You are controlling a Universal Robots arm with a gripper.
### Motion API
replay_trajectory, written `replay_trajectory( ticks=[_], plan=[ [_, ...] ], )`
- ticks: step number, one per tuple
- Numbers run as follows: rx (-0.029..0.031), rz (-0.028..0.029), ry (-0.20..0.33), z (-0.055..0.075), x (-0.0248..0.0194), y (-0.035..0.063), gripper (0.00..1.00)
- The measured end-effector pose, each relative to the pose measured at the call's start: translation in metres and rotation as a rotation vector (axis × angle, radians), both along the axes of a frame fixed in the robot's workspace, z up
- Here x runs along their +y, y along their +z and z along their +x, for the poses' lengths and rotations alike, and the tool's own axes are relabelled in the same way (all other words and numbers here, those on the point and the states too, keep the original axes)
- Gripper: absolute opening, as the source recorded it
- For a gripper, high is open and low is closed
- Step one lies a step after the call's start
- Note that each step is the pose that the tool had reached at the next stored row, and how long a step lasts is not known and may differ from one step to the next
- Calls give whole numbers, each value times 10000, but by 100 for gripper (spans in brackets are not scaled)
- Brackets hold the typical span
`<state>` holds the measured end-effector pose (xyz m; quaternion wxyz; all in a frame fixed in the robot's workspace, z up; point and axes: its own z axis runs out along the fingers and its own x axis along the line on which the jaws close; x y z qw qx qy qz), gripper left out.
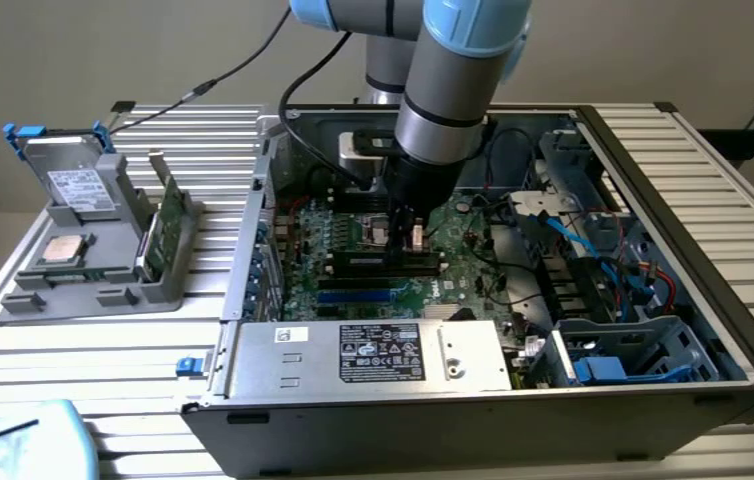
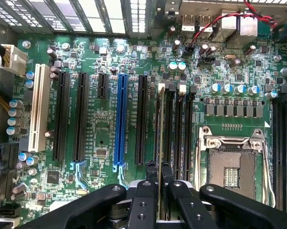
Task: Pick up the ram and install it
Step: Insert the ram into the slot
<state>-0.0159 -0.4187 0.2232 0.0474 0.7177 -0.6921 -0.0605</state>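
In the wrist view my gripper [image 2: 162, 169] is shut on the ram [image 2: 161, 124]. The ram shows edge-on as a thin, long stick standing upright between the two black fingers [image 2: 150, 191]. It runs along the outermost of several black memory slots [image 2: 179, 124] on the green motherboard, beside the open processor socket [image 2: 231, 171]. How deep it sits in the slot is hidden. In the exterior view the gripper [image 1: 413, 235] is low inside the open computer case, just above the memory slots [image 1: 384, 263].
A blue expansion slot [image 2: 120, 119], black ones and a white one [image 2: 38, 114] lie beside the memory slots. The silver power supply [image 1: 377, 355] and drive cage [image 1: 617, 355] crowd the case front. A grey tray [image 1: 30, 300] at the exterior view's left holds a hard drive [image 1: 77, 185], a green card [image 1: 164, 225] and a processor chip [image 1: 64, 250].
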Motion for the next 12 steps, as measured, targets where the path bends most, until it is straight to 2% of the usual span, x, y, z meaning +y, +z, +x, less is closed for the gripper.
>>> replay_trajectory(
  ticks=[12],
  plan=[
    [-1,2,-2,12,2,-4,15]
  ],
)
